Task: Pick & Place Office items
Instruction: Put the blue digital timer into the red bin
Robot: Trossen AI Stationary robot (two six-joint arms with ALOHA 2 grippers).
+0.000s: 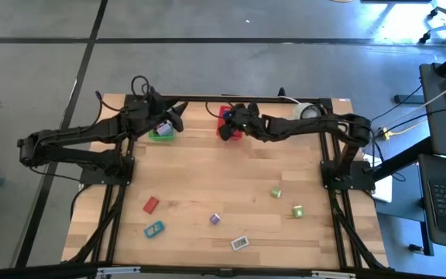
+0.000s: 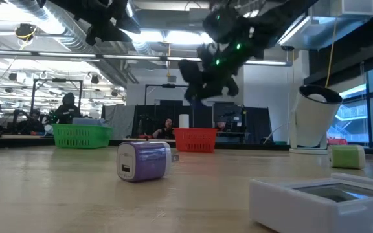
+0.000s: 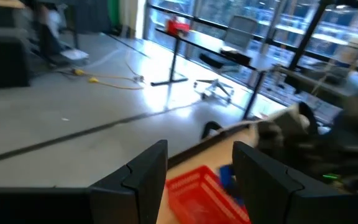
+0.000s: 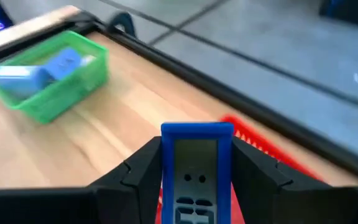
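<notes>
My right gripper (image 4: pixel 196 155) is shut on a blue-framed flat piece (image 4: pixel 196 140) above the red mesh basket (image 1: pixel 231 124) at the table's far edge. My left gripper (image 3: pixel 199 158) hovers open and empty above the green mesh basket (image 1: pixel 161 133), which holds blue pieces (image 4: pixel 48 68). Other office items lie flat on the near half of the table: a red one (image 1: pixel 151 204), a teal one (image 1: pixel 154 229), a lavender block (image 1: pixel 215 219), a white piece (image 1: pixel 240 242) and two green blocks (image 1: pixel 276 192), (image 1: pixel 297 211). My right gripper pinches the blue-framed piece by its two long side edges (image 4: pixel 166 163), one finger on each. The fingers slant down from the table's right side and lie along the piece, whose end sticks out past the fingertips. The piece hangs clear above the red basket's rim (image 4: pixel 253 140).
A white round cup-like thing (image 1: pixel 310 111) stands at the far right corner, close beside my right arm. The two baskets sit near each other along the far edge. In the low view the lavender block (image 2: pixel 144 160) and the white piece (image 2: pixel 322 200) lie nearest.
</notes>
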